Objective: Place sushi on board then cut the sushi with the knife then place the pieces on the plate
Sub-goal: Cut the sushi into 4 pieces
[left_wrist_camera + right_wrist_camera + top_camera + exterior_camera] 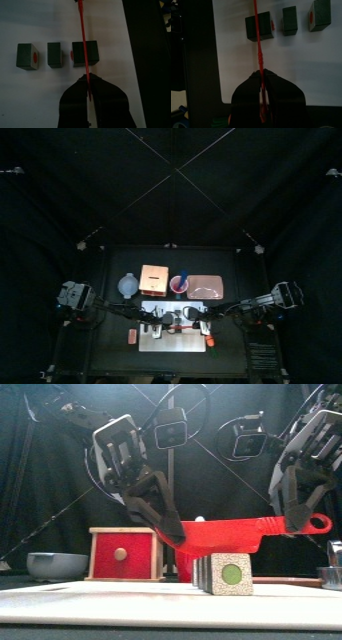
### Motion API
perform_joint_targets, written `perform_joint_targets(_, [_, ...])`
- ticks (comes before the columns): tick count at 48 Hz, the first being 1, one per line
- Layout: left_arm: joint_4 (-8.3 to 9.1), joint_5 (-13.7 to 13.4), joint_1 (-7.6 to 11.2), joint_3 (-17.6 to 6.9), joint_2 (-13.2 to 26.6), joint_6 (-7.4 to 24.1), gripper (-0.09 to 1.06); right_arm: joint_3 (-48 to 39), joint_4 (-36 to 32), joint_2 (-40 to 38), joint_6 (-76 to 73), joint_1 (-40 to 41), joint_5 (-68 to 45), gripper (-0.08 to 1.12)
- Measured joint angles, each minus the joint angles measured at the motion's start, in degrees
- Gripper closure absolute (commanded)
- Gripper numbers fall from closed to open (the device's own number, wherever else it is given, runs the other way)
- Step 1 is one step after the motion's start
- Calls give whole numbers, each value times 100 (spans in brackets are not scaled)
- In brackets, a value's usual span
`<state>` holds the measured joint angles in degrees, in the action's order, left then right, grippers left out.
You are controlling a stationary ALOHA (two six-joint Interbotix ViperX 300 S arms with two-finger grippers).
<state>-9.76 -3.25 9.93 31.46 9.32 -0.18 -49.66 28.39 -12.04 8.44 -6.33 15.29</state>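
Red knife (241,534) held level, edge down, over white board (40,95) on tabletop. Left end effector (85,77) clamped tight on blade end. Right end effector (260,74) clamped tight on handle end. Sushi on board as row of three: end block (27,56), middle block (55,55), widest block (93,52). Knife crosses widest block, contact unclear. Pink tray (206,285) behind board, right side.

Robot lab booth: black curtains (80,198) around small table (115,358).

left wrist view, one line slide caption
Left gripper holds the red knife over the end sushi piece of three on the white board
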Motion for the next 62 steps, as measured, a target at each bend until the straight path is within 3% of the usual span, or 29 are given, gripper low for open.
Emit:
perform_joint_targets(21, [-18,0,0,0,105,0,60,0,53,211,9,-18,-26,72])
perform_joint_targets(62, [-466,9,105,-26,387,18,60,167,422,896,0,-413,-62,72])
